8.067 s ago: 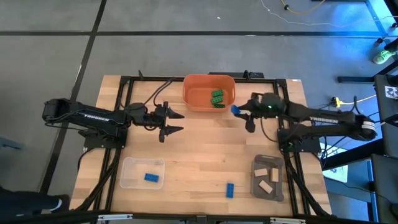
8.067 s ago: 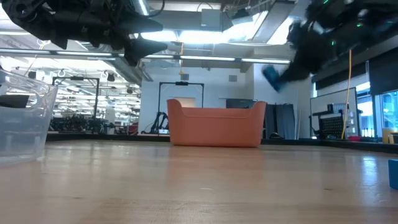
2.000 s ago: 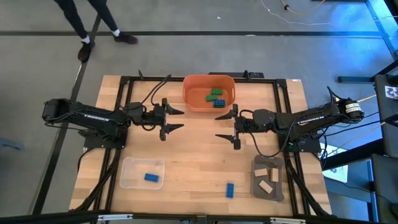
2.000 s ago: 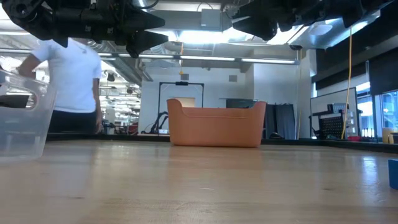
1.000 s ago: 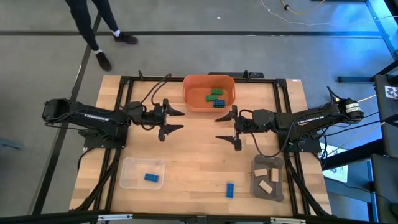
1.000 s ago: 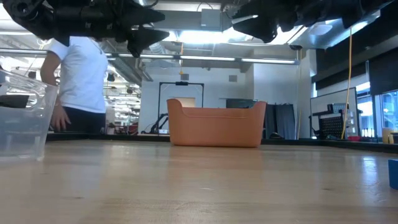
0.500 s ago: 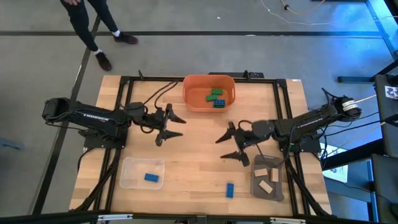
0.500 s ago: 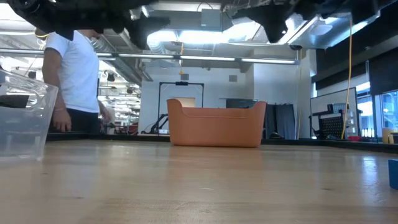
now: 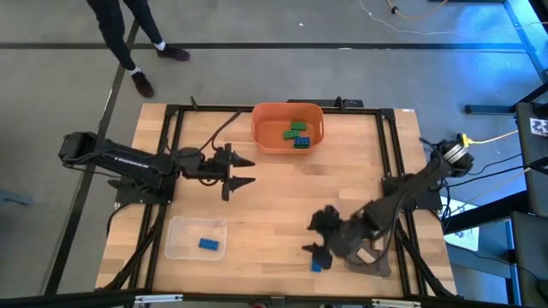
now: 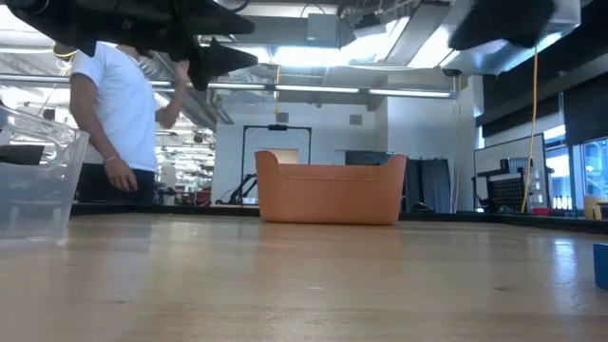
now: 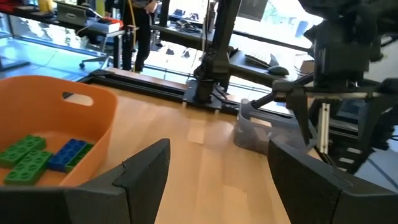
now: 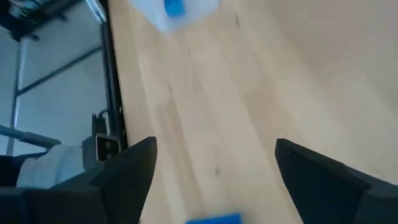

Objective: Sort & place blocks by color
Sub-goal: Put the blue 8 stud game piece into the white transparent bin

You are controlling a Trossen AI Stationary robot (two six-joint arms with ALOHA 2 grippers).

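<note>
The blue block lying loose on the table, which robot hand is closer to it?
Right. The right gripper hangs open almost directly over the blue block. The left gripper waits far across the table, near the orange bin.

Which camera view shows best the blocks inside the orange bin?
The left wrist view: green blocks and a blue block lie large in the orange bin. The high view shows them small; in the low view the bin's wall hides them; the right wrist view misses them.
</note>
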